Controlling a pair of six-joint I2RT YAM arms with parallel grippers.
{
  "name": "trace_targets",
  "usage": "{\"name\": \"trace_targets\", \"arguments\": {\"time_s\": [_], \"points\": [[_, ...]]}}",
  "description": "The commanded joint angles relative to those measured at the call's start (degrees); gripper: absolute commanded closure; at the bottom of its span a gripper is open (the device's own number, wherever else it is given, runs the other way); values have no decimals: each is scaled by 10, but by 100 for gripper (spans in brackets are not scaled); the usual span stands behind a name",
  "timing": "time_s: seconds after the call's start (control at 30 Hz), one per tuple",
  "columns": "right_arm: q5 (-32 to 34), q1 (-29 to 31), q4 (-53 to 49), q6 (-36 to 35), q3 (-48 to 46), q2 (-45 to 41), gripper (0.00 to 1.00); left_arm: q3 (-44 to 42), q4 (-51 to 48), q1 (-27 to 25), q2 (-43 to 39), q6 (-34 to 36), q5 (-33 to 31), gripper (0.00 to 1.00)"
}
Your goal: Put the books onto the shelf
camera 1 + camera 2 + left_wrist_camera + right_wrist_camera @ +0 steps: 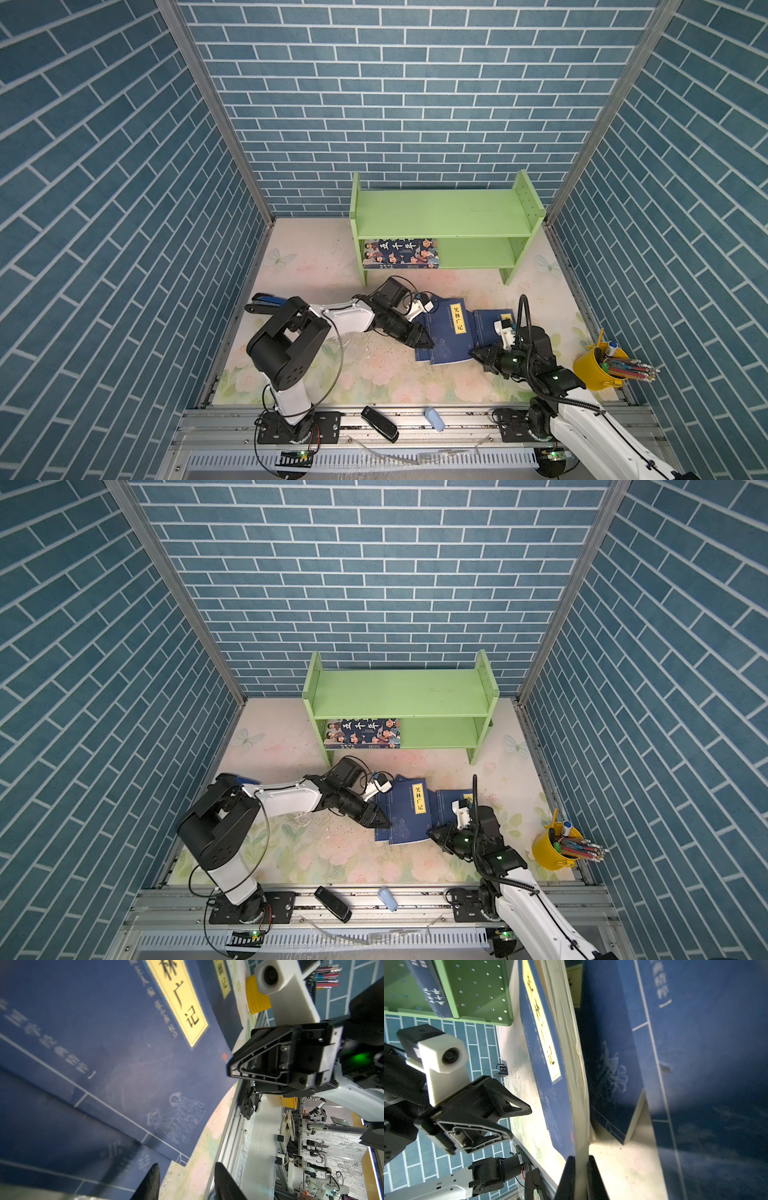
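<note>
Edge of navy book (554, 1105) tight between right fingers (595, 1180) — left fingers (149, 1183) apart, empty.

The light green two-tier shelf (440, 216) stands upright at 12 o'clock, with a holed side panel at its 3 o'clock end. A large book (401, 252) with a cartoon cover lies flat at the 9 o'clock end of the lower tier. At 6 o'clock from the shelf, thin navy books (440, 351) lie overlapping on the mat (374, 374). The top book (444, 328) faces up, showing its yellow label. Another (486, 326) pokes out at its 3 o'clock. The right gripper (580, 1162) pinches the top book's page edge near its 5 o'clock corner.
</note>
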Motion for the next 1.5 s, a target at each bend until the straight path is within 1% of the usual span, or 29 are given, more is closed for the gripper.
{"name": "trace_targets", "arguments": {"time_s": [0.0,0.07,0.13,0.23,0.3,0.33,0.4,0.43,0.6,0.7,0.8,0.87,1.0,1.23,1.4,1.47], "points": [[-28,2,-35,-10,40,-18,100,-3,-57,12,-56,52,12,48],[-47,3,-37,-11,53,-19,100,-5,-67,33,-72,48,21,43],[-59,2,-42,-12,68,-18,100,-13,-55,61,-84,30,23,41],[-76,2,-46,-13,91,-16,100,-34,-17,111,-103,-11,28,41],[-87,2,-48,-16,108,-9,100,-52,6,141,-117,-35,39,36],[-93,2,-50,-19,115,-5,100,-61,17,150,-124,-45,40,35],[-101,2,-55,-24,132,5,100,-86,46,164,-141,-70,40,35],[-106,2,-57,-25,138,9,100,-96,60,166,-144,-80,42,35],[-137,2,-46,-25,169,29,100,-126,119,168,-134,-140,59,22],[-148,2,-40,-21,183,27,100,-147,153,168,-128,-173,60,19],[-164,2,-21,-8,192,28,100,-168,216,168,-121,-209,76,16],[-172,2,-12,-3,200,28,100,-169,241,165,-116,-232,84,16],[-186,2,16,10,213,33,100,-155,270,152,-105,-256,96,16],[-202,2,62,32,231,48,100,-133,369,132,-82,-335,126,17],[-210,2,97,52,238,58,100,-120,463,130,-65,-417,136,18],[-215,2,113,60,237,63,100,-118,487,130,-60,-442,139,20]]}}
